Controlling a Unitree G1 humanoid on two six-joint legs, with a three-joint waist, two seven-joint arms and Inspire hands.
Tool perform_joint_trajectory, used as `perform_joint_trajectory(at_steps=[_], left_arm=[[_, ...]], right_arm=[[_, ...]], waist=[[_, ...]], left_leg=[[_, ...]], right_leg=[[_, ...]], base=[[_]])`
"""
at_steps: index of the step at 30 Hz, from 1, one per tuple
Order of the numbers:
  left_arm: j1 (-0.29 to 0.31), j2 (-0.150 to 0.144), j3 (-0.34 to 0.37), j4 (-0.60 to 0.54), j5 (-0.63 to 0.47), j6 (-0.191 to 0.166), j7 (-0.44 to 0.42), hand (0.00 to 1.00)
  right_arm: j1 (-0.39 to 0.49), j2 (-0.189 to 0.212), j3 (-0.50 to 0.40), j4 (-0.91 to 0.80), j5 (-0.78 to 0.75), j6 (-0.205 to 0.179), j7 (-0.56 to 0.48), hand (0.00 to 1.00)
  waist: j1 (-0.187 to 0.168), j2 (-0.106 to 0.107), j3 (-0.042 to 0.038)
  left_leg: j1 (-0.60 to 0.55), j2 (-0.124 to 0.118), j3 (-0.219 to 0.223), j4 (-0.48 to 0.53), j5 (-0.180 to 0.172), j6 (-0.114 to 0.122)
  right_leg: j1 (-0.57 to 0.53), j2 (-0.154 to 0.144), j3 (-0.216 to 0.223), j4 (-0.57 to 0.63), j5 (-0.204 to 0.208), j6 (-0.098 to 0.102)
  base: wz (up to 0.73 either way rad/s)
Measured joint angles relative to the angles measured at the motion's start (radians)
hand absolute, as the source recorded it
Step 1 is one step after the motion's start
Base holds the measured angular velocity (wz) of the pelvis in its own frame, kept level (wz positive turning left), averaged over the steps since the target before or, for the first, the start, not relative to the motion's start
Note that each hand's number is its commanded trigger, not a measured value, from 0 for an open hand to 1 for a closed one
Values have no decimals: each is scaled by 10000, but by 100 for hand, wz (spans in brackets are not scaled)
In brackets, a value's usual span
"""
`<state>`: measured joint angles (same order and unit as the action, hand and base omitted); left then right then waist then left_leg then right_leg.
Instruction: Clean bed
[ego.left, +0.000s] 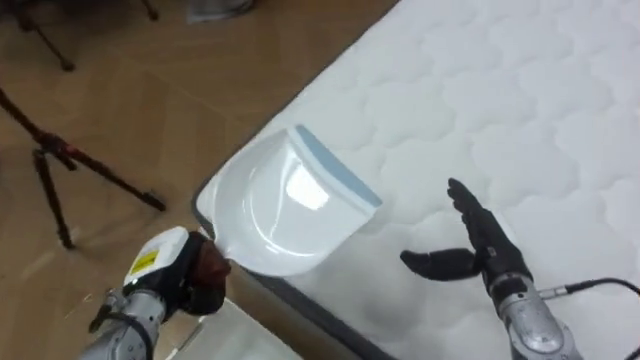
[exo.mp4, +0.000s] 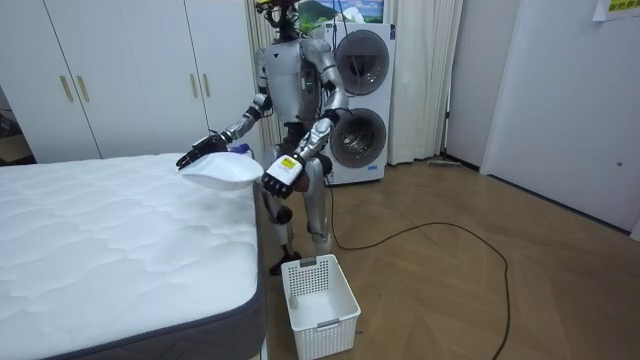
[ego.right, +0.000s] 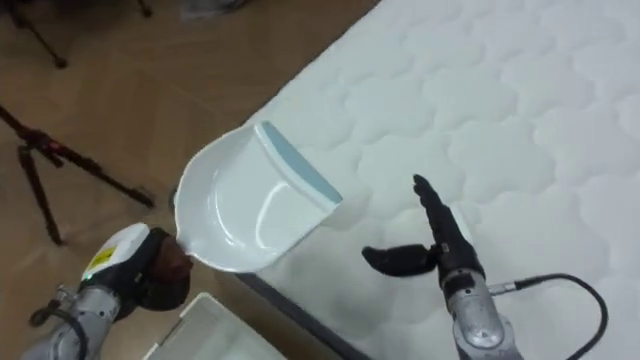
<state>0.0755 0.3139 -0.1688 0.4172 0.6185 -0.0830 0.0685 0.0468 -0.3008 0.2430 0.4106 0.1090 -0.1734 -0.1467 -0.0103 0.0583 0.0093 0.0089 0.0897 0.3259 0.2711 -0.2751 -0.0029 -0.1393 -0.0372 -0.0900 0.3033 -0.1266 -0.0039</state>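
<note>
Standing at the corner of the bed (exo.mp4: 120, 240) with a white slatted basket (exo.mp4: 320, 295) on the floor by its feet, the robot has its left hand (ego.left: 200, 275) curled around the handle of a white plastic dustpan (ego.left: 285, 205). The pan hangs tilted over the edge of the bare quilted mattress (ego.left: 520, 100), its blue-grey lip (ego.left: 335, 170) pointing inward. The right hand (ego.left: 480, 240) hovers over the mattress beside the pan, fingers straight and thumb spread, holding nothing. A tripod (ego.left: 60, 165) stands on the wood floor nearby. The dustpan looks light, stiff and smooth, so it is best kept by the handle, where a firm wrap should stop it twisting. The mattress is likely soft and springy, so the lip would sink in under pressure, and sweeping with the flat hand suits its dimpled surface.
</note>
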Motion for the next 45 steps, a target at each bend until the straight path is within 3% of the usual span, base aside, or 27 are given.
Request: perform_joint_trajectory(at_steps=[1,3,4,5,6,7,9,11,12,15,17,21,28,31,33,34,35,36,37,45], left_arm=[[7,-99,7,-20,-9,-4,37,100],[105,-268,-11,53,-51,27,49,100],[198,-293,-11,58,-111,40,49,100],[395,-295,-8,55,-355,49,53,100],[561,-300,43,55,-426,102,69,100],[611,-300,58,55,-431,124,69,100],[753,-318,248,52,-354,124,81,100],[823,-330,378,31,-352,111,80,100],[871,-333,397,-47,-350,111,80,100],[910,-333,461,-560,-347,-16,90,100],[963,-338,483,-642,-348,-143,170,100],[1175,-344,479,-644,-353,-141,170,100],[1188,-439,473,-643,-377,-142,172,100],[1264,-442,481,-648,-384,-141,177,100],[1365,-436,484,-646,-389,-142,177,100],[1375,-437,484,-646,-387,-142,177,100],[1366,-454,498,-647,-394,-141,175,51],[1354,-493,505,-652,-415,-140,169,12],[1350,-510,502,-652,-438,-143,152,0],[1335,-535,580,-752,-1534,-182,81,0]], right_arm=[[-18,26,-27,-2,-8,15,72,0],[19,62,58,-43,-188,32,459,0],[44,61,64,-102,-271,87,556,0],[111,63,68,-339,-418,257,667,0],[131,95,77,-464,-636,316,752,0],[132,114,78,-496,-703,335,782,0],[130,239,77,-721,-839,397,1039,0],[139,269,86,-780,-860,414,1246,0],[221,259,59,-825,-860,434,1342,0],[394,277,-38,-1034,-899,437,1455,0],[399,344,-37,-1125,-1017,434,1570,0],[418,436,-248,-1232,-1326,431,1730,0],[516,505,-308,-1897,-1547,435,1723,0],[552,641,-254,-1930,-1976,436,1743,0],[551,632,-186,-1923,-2134,437,1852,0],[551,630,-185,-1915,-2162,437,1874,0],[551,629,-197,-1873,-2183,437,1936,0],[553,622,-208,-1824,-2236,437,1950,0],[554,625,-233,-1793,-2267,437,1956,0],[712,623,-301,-1082,-2233,446,2022,0]], waist=[[79,-32,-12],[239,-151,-6],[251,-153,-6],[250,-138,-9],[326,-129,-8],[403,-129,-8],[502,-97,-32],[448,-38,-44],[343,-9,-51],[84,45,-57],[153,-7,-61],[-88,-20,-87],[-192,-41,-91],[-81,-92,-92],[104,-131,-81],[162,-141,-73],[160,-200,-78],[147,-244,-76],[117,-250,-80],[-121,-301,-49]], left_leg=[[66,-62,106,-6,25,42],[321,-45,930,-67,46,60],[445,-40,1126,-102,42,54],[660,-44,1361,-182,38,46],[843,-144,1208,-209,33,42],[917,-172,972,-232,29,43],[1073,-422,-1005,-369,-13,50],[1101,-575,-2085,-381,-21,59],[1188,-625,-2293,-465,-22,61],[1312,-535,-2119,-894,-228,50],[1378,-532,-1894,-977,-258,97],[1411,-528,-1822,-982,-263,92],[1415,-533,-1679,-999,-264,91],[1420,-556,-1003,-835,-262,95],[1547,-561,-324,-918,-264,94],[1596,-554,-202,-990,-284,118],[1603,-494,-41,-1022,-344,155],[1603,-446,-7,-1009,-390,162],[1607,-440,-11,-1002,-419,155],[1601,-495,-382,-966,-453,125]], right_leg=[[-158,36,117,91,14,55],[-267,133,61,13,191,52],[-275,174,83,-28,245,36],[-219,308,314,-176,399,12],[-220,504,811,-311,535,-1],[-246,603,1064,-321,587,-22],[-435,999,2016,-266,759,-67],[-474,1239,2623,-268,911,-40],[-474,1342,2899,-259,962,-11],[-704,1595,3070,-137,1067,21],[-774,1683,3182,-118,1204,-4],[-793,1764,3332,-101,1245,-19],[-885,1861,3483,-114,1304,-46],[-885,1970,3905,-218,1454,19],[-914,1944,3661,-247,1565,-18],[-930,1915,3430,-237,1588,-65],[-1013,1779,2850,-179,1598,-173],[-1077,1600,2293,-94,1574,-263],[-1076,1570,2171,-89,1563,-285],[-855,1686,2268,-520,1732,-307]], base=[[-75],[-99],[-109],[-120],[-127],[-142],[-138],[-100],[-79],[-33],[-33],[-13],[-13],[-38],[-49],[-42],[-24],[-9],[0],[1]])
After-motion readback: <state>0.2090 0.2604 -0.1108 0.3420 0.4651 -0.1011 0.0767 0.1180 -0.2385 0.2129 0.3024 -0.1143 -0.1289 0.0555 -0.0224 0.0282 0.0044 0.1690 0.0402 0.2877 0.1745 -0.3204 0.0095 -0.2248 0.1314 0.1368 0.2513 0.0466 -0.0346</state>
